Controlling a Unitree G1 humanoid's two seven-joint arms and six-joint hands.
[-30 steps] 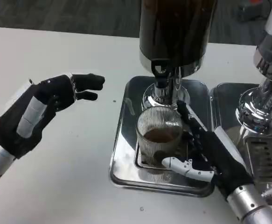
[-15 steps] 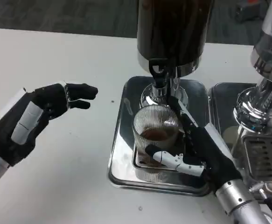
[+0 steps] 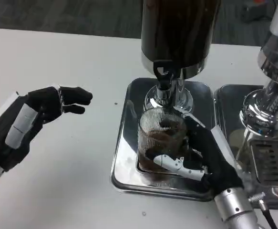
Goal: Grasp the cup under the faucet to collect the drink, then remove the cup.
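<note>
Right hand: wraps the ribbed glass cup, thumb across its front; far fingers hidden behind the glass.
Left hand: holds nothing, fingers loosely spread above the white table.
Cup: on the steel tray, under the faucet, with dark drink inside.
Dispenser: top cut off.

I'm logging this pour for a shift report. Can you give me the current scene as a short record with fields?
cup: ribbed glass cup under the faucet, brown drink inside
cup rests on: metal drip tray
dispenser: dark tank above the faucet
right hand: right hand wrapped around the cup
left hand: left hand above the white table, holding nothing, fingers pointing toward the tray
beside: second shiny machine to the right
</note>
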